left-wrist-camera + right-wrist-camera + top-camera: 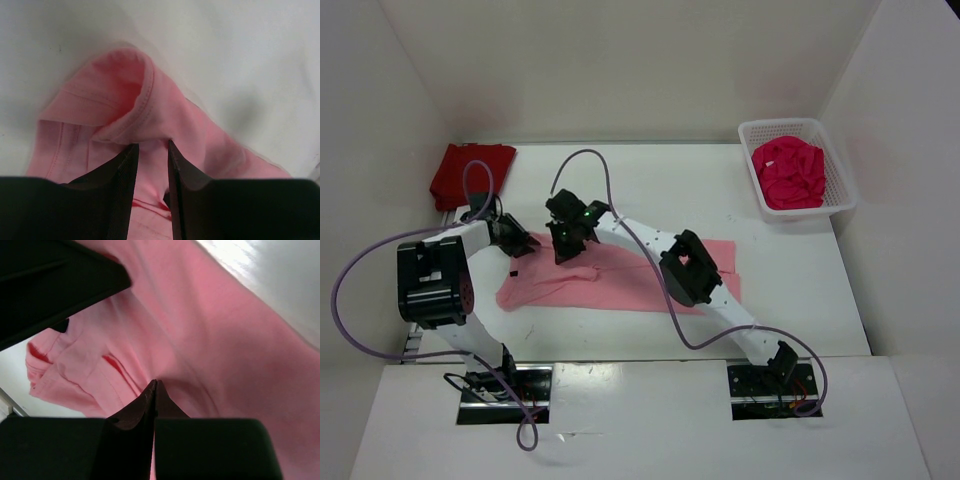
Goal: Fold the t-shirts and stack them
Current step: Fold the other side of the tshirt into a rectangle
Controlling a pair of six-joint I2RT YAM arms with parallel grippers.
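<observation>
Closely, left claw (151,145) and right claw (153,383) crowd light pink shirt's (605,290) edge.

A white mesh basket (844,180) is sitting at the far right corner of the white table (800,290), with plain white panels (620,60) standing around the table's edges.

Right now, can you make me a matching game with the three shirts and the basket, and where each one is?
Things:
1. dark red shirt
2. light pink shirt
3. magenta shirt
4. white basket

Places:
A. far right corner of the table
B. inside the white basket
C. far left corner of the table
D. middle of the table

Pairs: 1-C, 2-D, 3-B, 4-A.
</observation>
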